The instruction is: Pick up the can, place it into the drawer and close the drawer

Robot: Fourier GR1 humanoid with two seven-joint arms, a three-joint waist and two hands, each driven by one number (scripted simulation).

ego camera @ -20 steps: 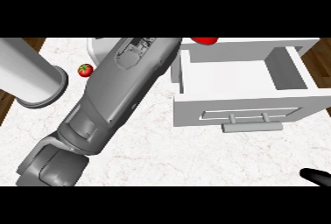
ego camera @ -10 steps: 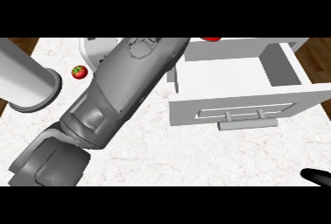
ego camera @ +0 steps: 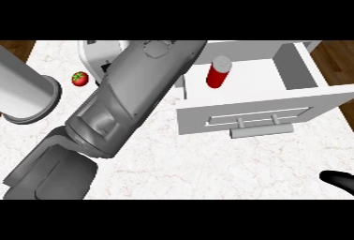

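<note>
The marbled tabletop [ego camera: 228,164] is carrying everything here. The grey left forearm [ego camera: 131,98] is lying across it, running from the near left corner up to the far middle. The left hand is hidden past the forearm's far end, so I cannot tell how it is shaped or whether it is holding anything.

The white drawer [ego camera: 262,112] is standing pulled open on the right, its front and handle [ego camera: 259,132] facing the near side. A grey cylinder [ego camera: 24,93] is sitting at the left edge.

The red can [ego camera: 219,72] is standing upright inside the drawer, at its left end, just beside the forearm and apart from it as far as can be seen. A small red fruit [ego camera: 81,78] is lying between the cylinder and the forearm. The right hand [ego camera: 339,180] is showing only as a black sliver at the near right edge; its state cannot be told.

Judging from this, the placing looks done and the closing is coming up. Doing it well means drawing the arm back leftward, away from the can, without brushing it. Then press squarely on the drawer front near the handle and push evenly toward the far side, so the tall can is not rocking over.
</note>
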